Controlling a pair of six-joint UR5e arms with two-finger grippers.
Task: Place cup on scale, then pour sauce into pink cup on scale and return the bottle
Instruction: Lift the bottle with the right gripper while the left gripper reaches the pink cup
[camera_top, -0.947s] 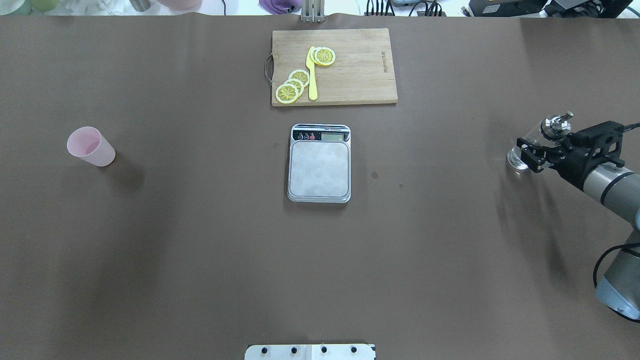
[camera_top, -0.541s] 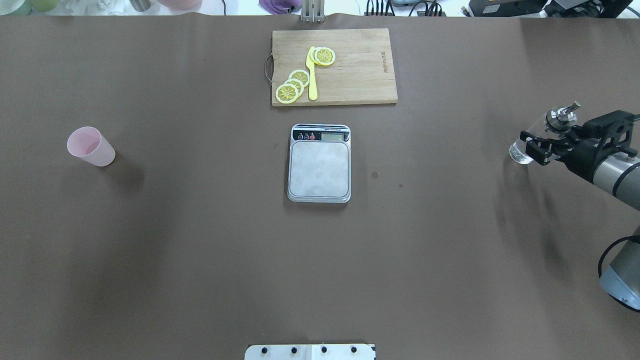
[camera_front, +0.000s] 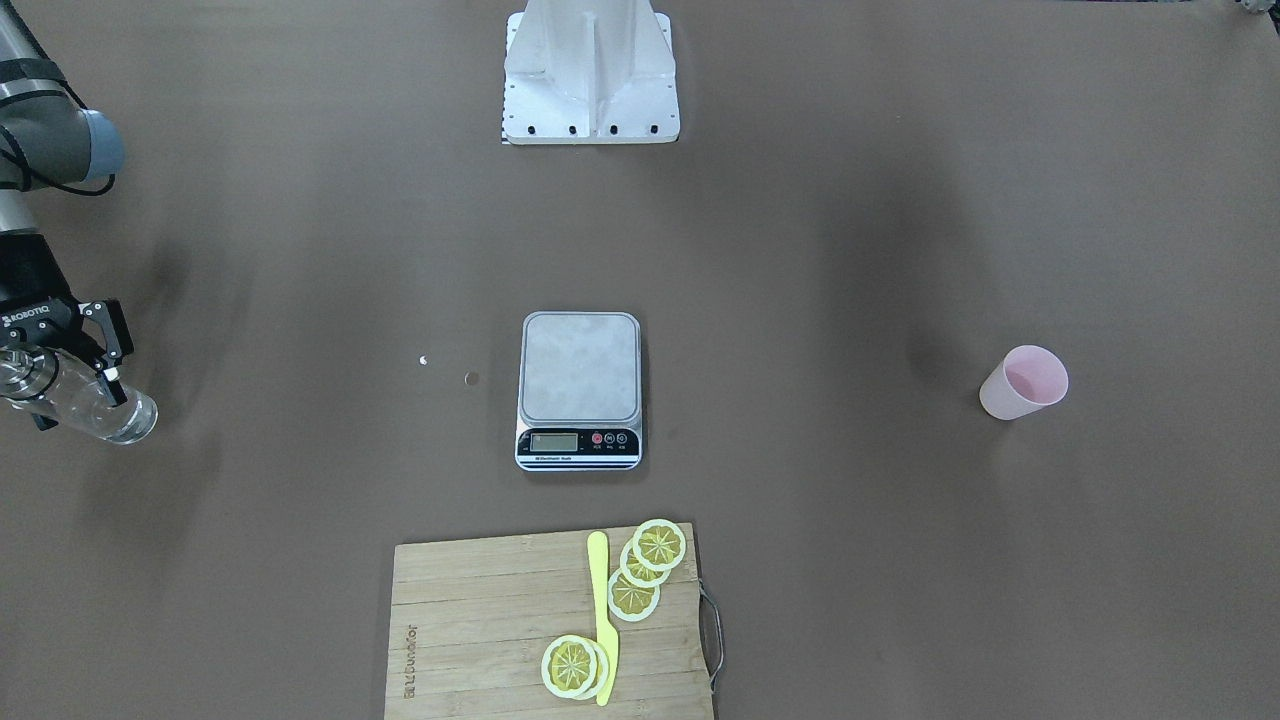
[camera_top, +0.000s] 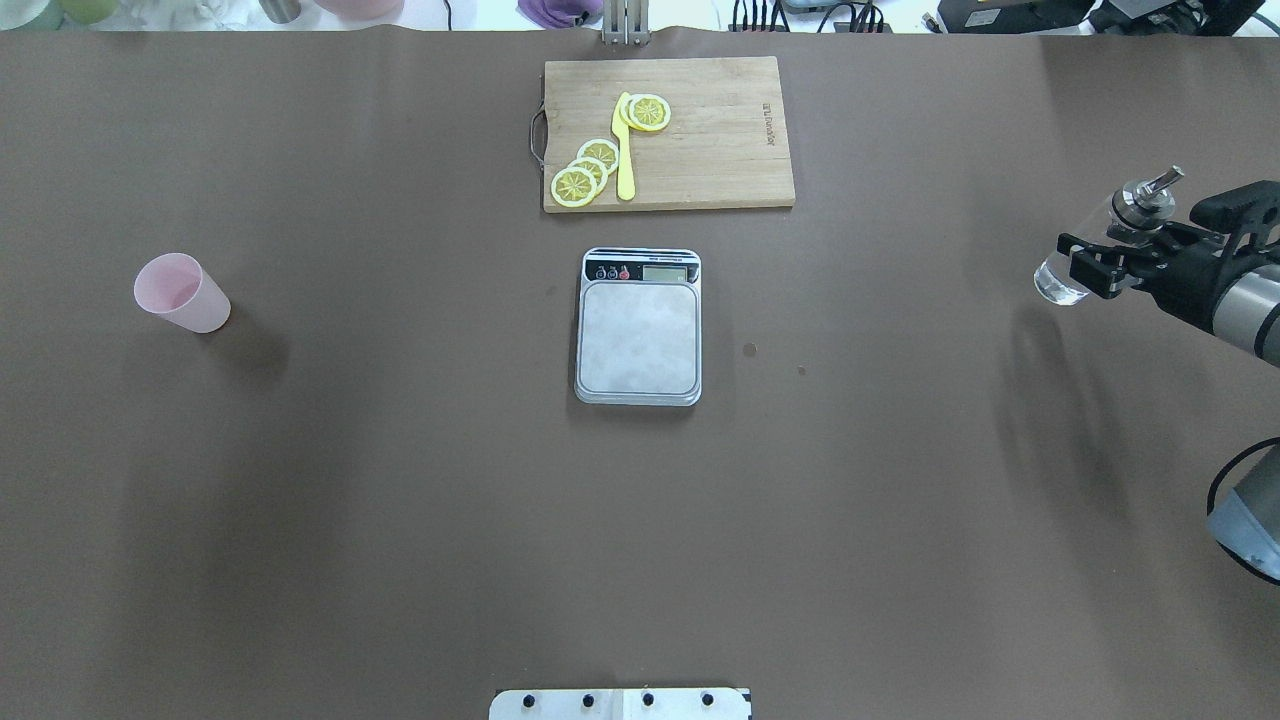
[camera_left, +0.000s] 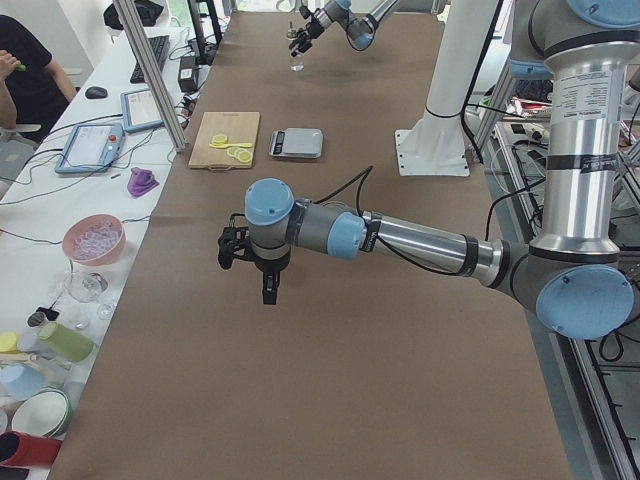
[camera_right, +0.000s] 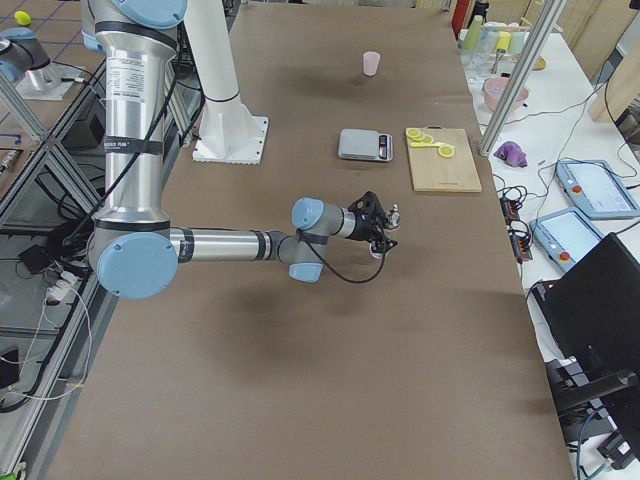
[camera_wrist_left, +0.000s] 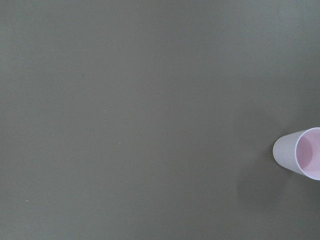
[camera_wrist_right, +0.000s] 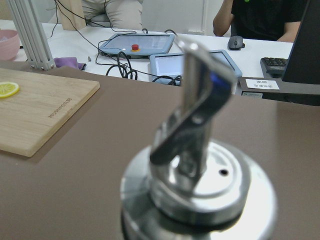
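From across the table, you see the small clear glass bottle (camera_front: 130, 420) at the frame's left edge, tilted with its base toward the middle, clamped around its upper body by the right gripper (camera_front: 75, 395). The steel-topped scale (camera_front: 580, 365) sits bare at centre, display toward you. The pale pink cup (camera_front: 1022, 383) stands alone far to the right, well apart from both. A cutting board (camera_front: 480, 620) with lemon slices (camera_front: 660, 545) and a yellow knife (camera_front: 600, 600) lies nearest you. From overhead, you find the right arm reaching in low from the right edge, wrist slanting downward, its fingers closed on the glass. The bottle leans with its metal cap (camera_top: 1145, 195) up and away, and its shadow falls apart from it on the brown table (camera_top: 400, 500). From the table's left end, the near arm stretches out level over the table, and you cannot tell how far the left gripper (camera_left: 232, 250) is parted. From the right end, the near arm lies low and extended, bottle at its tip. The left wrist camera shows you only the cup, upright at the right edge. The right wrist camera fills with the blurred cap and spout.
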